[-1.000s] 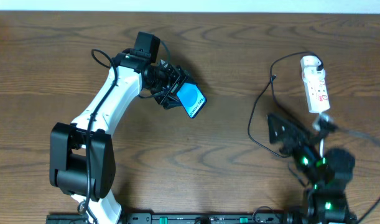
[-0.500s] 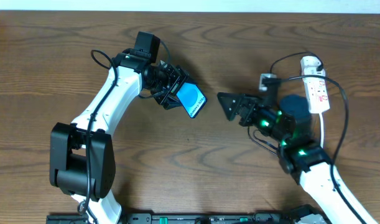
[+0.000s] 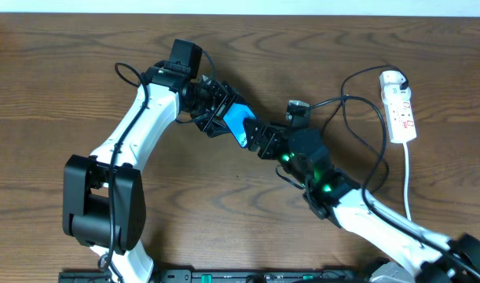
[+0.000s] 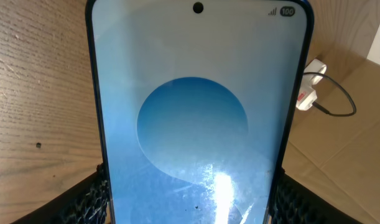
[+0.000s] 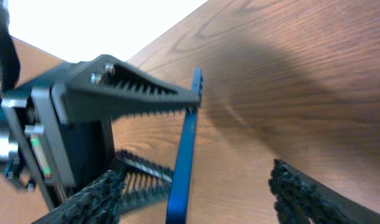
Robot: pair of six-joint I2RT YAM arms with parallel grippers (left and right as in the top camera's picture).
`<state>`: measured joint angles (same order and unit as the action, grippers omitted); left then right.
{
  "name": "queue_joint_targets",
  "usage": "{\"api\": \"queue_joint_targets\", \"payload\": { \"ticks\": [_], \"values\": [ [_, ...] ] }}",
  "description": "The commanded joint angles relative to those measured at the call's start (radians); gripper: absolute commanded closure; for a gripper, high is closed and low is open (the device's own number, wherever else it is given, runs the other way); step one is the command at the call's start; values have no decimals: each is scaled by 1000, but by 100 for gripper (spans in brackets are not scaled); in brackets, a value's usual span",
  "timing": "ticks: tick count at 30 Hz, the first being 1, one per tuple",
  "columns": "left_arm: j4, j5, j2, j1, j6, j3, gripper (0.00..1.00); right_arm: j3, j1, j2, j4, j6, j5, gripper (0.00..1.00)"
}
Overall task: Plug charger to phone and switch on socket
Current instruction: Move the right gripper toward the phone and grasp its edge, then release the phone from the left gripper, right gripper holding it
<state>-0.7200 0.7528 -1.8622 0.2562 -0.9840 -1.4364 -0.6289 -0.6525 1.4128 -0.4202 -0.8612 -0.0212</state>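
The phone, with its blue screen lit, is held up off the table in my left gripper, which is shut on its lower end. It fills the left wrist view, with my left gripper's fingers on both sides of it. My right gripper is open right at the phone's free end. In the right wrist view the phone's blue edge stands between my open right fingers. The white socket lies at the far right. The charger cable loops from it; its plug tip is hidden.
The socket's white cord runs down toward the front right. The socket also shows small in the left wrist view, beside brown cardboard. My left arm's base stands at the front left.
My right arm has swung from the front right up and left across the table to the phone. The left arm and the phone have stayed still.
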Motion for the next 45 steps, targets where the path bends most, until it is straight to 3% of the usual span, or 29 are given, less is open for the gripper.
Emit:
{"api": "queue_joint_targets", "payload": {
  "ticks": [1, 6, 11, 29, 34, 39, 41, 45],
  "values": [
    [4, 13, 37, -4, -6, -7, 34, -13, -6, 68, -47, -63, -20, 37],
    [4, 13, 37, -4, -6, -6, 33, -29, -13, 114, -66, -66, 9, 44],
    [4, 13, 37, -1, -6, -6, 33, -34, -31, 114, -66, -66, 9, 60],
    [4, 13, 37, 45, -5, -6, 33, -33, -35, 114, -55, -66, 16, 80],
    [3, -34, 37, 47, 23, -6, 33, -33, -35, 113, -55, -66, 44, 99],
    [4, -58, 37, 43, 40, -6, 32, -33, -14, 103, -53, -66, 77, 99],
    [4, -58, 38, 18, 82, -7, 15, -33, 15, 88, -46, -66, 116, 99],
    [-2, 38, 55, -96, 224, -7, 2, -33, 97, 30, 42, -69, 163, 99]
  ]
}}
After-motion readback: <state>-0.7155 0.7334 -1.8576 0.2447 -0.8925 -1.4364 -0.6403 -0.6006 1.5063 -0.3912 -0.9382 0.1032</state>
